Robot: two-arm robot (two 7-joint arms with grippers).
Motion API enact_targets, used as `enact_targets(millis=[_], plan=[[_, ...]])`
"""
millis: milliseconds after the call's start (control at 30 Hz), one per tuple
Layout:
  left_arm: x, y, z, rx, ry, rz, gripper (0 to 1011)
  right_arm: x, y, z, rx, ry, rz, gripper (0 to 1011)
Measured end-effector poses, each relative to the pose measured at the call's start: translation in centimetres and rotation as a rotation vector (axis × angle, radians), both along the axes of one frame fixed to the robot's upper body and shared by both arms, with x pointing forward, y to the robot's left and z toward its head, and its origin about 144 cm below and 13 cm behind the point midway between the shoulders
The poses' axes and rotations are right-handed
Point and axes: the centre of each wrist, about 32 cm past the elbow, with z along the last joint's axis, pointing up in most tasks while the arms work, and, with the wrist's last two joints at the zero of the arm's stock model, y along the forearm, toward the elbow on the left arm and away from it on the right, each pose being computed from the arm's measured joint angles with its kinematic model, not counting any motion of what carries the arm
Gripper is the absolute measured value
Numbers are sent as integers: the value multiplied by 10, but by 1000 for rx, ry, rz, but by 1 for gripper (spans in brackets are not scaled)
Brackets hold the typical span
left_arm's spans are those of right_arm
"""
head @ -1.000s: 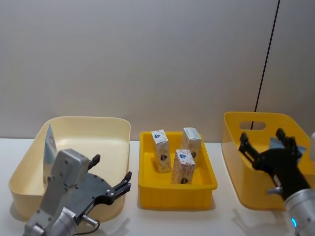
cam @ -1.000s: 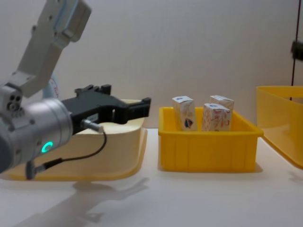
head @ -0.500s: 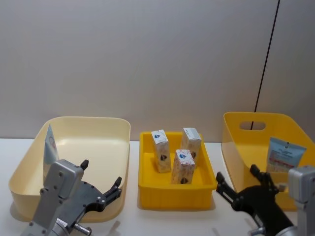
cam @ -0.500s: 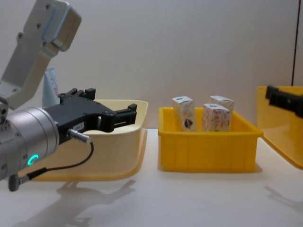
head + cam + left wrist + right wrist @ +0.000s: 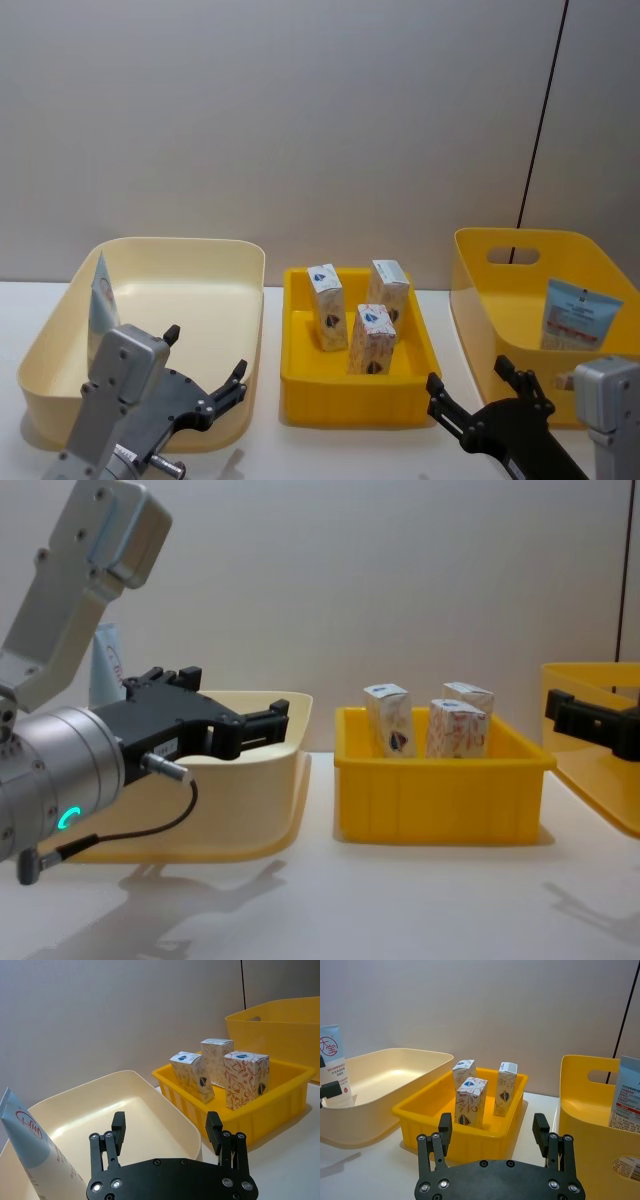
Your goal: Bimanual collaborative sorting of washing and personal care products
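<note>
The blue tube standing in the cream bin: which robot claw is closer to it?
Left. The left gripper hovers open at the cream bin's near edge, close to the squeeze tube; the right gripper hangs open on the other side of the yellow tray.

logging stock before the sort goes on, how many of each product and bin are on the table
white cartons: 3
blue-and-white tubes: 2
yellow bins: 2
cream bin: 1
total: 8
</note>
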Motion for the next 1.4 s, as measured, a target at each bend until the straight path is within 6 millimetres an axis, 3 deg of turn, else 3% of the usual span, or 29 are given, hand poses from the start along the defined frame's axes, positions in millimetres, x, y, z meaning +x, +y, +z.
enact_targets(millis=[567,1400], plan=[[0,0,0,0,1,0,1000,17,6,4,-5,9,22,1001],[0,0,0,0,1,0,1000,93,53,17,-67,96,-16,1001]])
